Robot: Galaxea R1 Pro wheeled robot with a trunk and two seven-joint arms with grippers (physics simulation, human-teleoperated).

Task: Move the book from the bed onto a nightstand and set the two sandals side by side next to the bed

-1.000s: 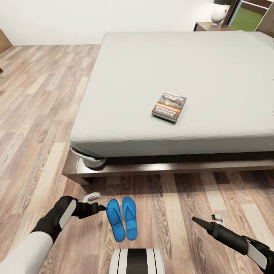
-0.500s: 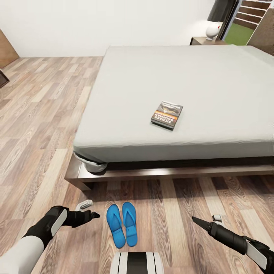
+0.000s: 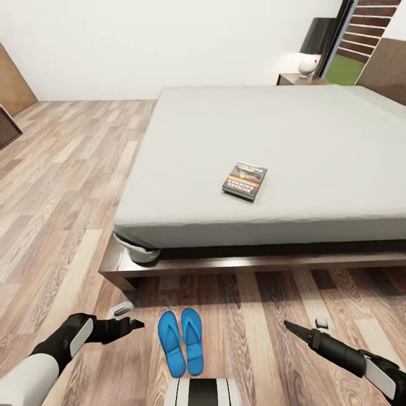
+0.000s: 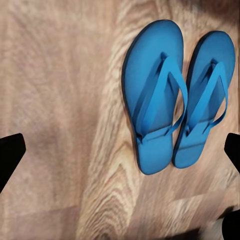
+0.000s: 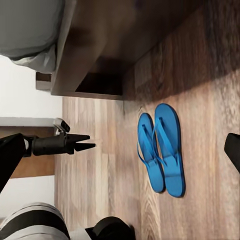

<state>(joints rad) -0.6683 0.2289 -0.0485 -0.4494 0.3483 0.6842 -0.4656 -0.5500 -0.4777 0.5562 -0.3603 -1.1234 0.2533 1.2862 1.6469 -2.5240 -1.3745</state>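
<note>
The book lies flat on the light-grey mattress of the bed, near its front edge. Both blue sandals rest side by side on the wood floor in front of the bed frame; the left wrist view has them close up. My left gripper hovers low just left of the sandals, open and empty. My right gripper is open and empty over the floor to their right. One nightstand with a lamp stands beyond the bed's far corner.
The bed frame's dark wooden corner juts out ahead of my left arm. A brown door and dark furniture are at far left. My own base shows at the bottom edge. Open floor stretches to the left.
The head view has tilted up, showing more wall and the nightstand. My left gripper has drawn back a little to the left of the sandals. Sandals and book have not moved.
</note>
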